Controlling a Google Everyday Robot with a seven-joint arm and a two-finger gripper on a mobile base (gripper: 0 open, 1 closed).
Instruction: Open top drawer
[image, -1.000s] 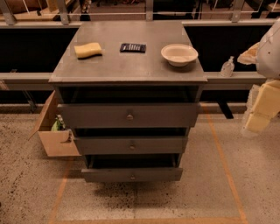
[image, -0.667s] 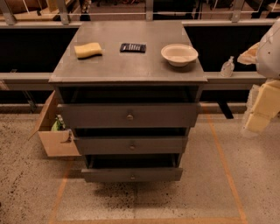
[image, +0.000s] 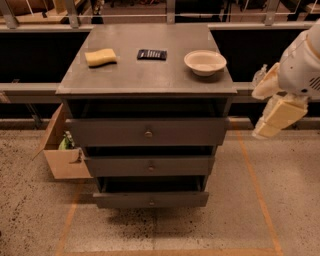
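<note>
Grey cabinet (image: 145, 80) stands on a speckled floor, seen from the front and above.

Top surface: a yellow sponge (image: 100, 57) lies near the middle of the left edge. A small black flat item (image: 152, 54) lies near the centre of the top; what it is cannot be told. A pale bowl (image: 205, 62) sits upright near the middle of the right edge. The three are well apart from one another.

Front: three drawers stacked. The top drawer (image: 147, 131) sits directly under the cabinet top and is the widest, with the tallest front. Its round metal knob (image: 148, 133) is at the centre of the front. A dark gap shows between its upper edge and the cabinet top. Below it are the middle drawer (image: 149, 165) and the bottom drawer (image: 150, 199), each narrower, and each with a dark gap above its front.

Gripper (image: 272, 117): hangs in the air off the cabinet's right side, higher than the cabinet top, apart from the cabinet and touching nothing. It has hold of nothing. It is a little over half open and closing.

Surroundings: an open cardboard box (image: 62, 155) stands on the floor against the cabinet's left side, with green contents showing. Orange tape lines (image: 255, 185) run on the floor along the cabinet's right side and front.
</note>
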